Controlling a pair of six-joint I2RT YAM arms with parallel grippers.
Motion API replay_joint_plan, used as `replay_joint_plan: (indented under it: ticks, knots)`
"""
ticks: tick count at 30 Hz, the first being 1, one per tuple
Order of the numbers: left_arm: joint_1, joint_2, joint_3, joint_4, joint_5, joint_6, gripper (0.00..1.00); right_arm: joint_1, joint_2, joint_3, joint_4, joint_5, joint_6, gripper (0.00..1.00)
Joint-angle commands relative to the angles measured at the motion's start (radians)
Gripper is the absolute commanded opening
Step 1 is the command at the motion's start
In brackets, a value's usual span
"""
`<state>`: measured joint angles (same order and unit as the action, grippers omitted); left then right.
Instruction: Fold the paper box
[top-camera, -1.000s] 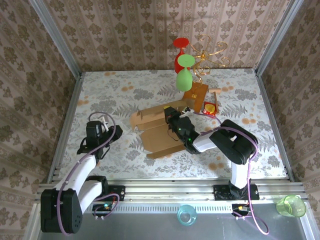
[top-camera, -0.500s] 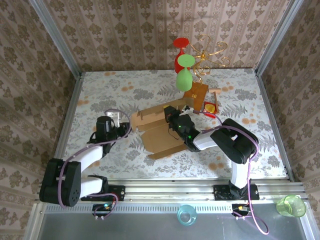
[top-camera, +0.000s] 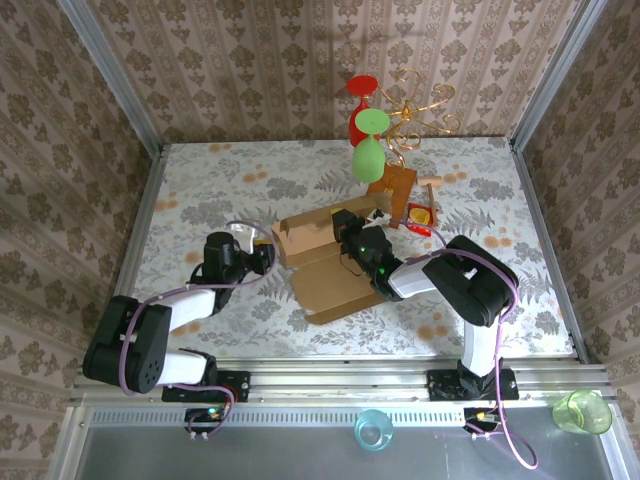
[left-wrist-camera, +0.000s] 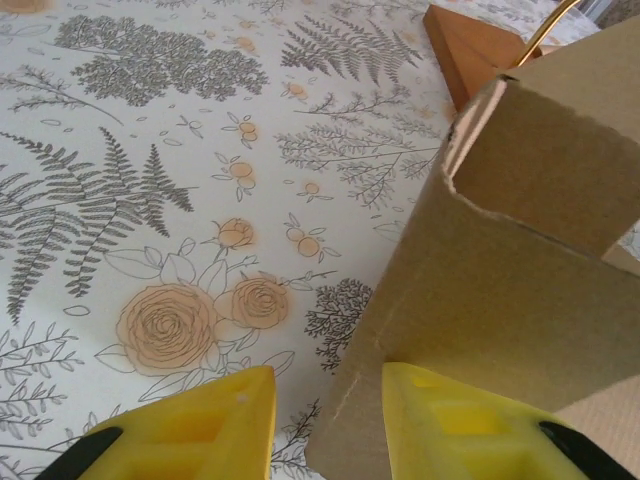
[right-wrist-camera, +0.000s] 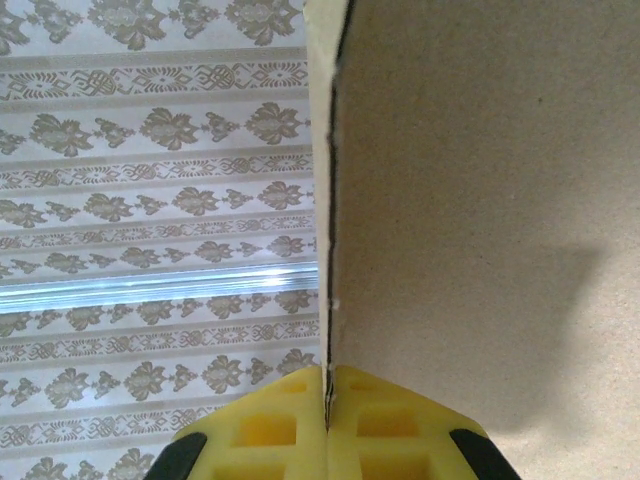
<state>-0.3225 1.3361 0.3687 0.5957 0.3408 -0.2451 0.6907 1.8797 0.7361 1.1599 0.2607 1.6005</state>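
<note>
The paper box (top-camera: 325, 272) is found about the middle of the surface (top-camera: 200, 190), half formed. A flat panel is laid toward the near edge and a wall is stood up along its far side. One upright panel edge is pinched by the right gripper (right-wrist-camera: 326, 385), pads pressed tight on the cardboard. The left gripper (left-wrist-camera: 328, 405) is moving in at the wall's left end, jaws a little way apart, with the cardboard's lower corner sat in the gap; no squeeze can be seen there.

So raising and tucking the side walls is judged to be the step in hand. Next, that left end probably needs to be caught and turned inward.

No print or label can be made out on the box. The wooden block (top-camera: 392, 188) beyond is plain too, and the red-and-yellow packet (top-camera: 421, 215) beside it is too small to be read.
</note>
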Motion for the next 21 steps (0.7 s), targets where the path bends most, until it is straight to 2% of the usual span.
replay_joint_plan:
  ticks: [1, 13, 21]
  knots:
    - [-0.022, 0.012, -0.017, 0.086, 0.037, 0.020, 0.35, 0.006, 0.020, 0.019, -0.057, -0.015, 0.003, 0.00]
    - [-0.065, 0.065, -0.002, 0.159, 0.103, 0.038, 0.38, 0.004, 0.018, 0.020, -0.049, -0.024, 0.003, 0.00]
    - [-0.096, 0.119, 0.024, 0.179, 0.057, 0.033, 0.40, 0.005, 0.013, 0.016, -0.049, -0.024, 0.004, 0.00]
